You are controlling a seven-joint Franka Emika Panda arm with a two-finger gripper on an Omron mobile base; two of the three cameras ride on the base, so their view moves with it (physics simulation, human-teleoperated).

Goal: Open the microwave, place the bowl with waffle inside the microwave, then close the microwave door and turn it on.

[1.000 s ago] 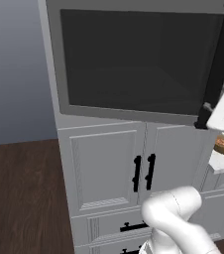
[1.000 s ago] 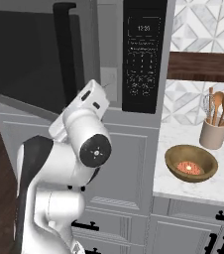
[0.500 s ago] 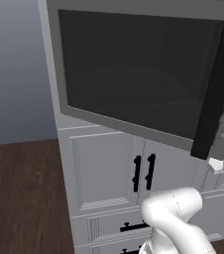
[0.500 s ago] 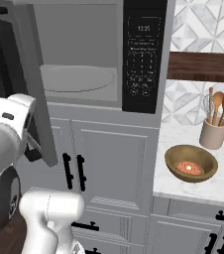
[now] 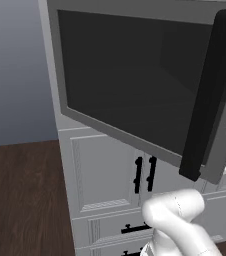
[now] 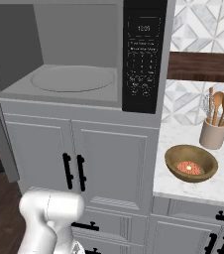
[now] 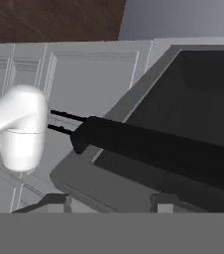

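The microwave [image 6: 84, 54] stands open, showing its light grey cavity, round turntable [image 6: 72, 78] and black control panel [image 6: 143, 54]. The microwave door [image 5: 135, 85] is swung wide out to the left, its dark glass facing the left base view and its black bar handle [image 5: 207, 95] on the free edge. In the hand view my gripper [image 7: 109, 203] is open, its fingertips [image 7: 54, 201] set wide just below the handle [image 7: 153, 149], not closed on it. The tan bowl [image 6: 191, 162] with the waffle [image 6: 188, 167] sits on the marble counter to the right of the microwave.
A beige crock of wooden utensils [image 6: 213, 134] stands behind the bowl. Grey cabinets with black handles [image 6: 72, 171] sit under the microwave. My arm's elbow [image 6: 49, 213] rises low in front of them. Dark wood floor [image 5: 20, 200] lies to the left.
The door has swung from part open to wide open, baring the whole cavity. My arm has followed it to the left, out from in front of the microwave.
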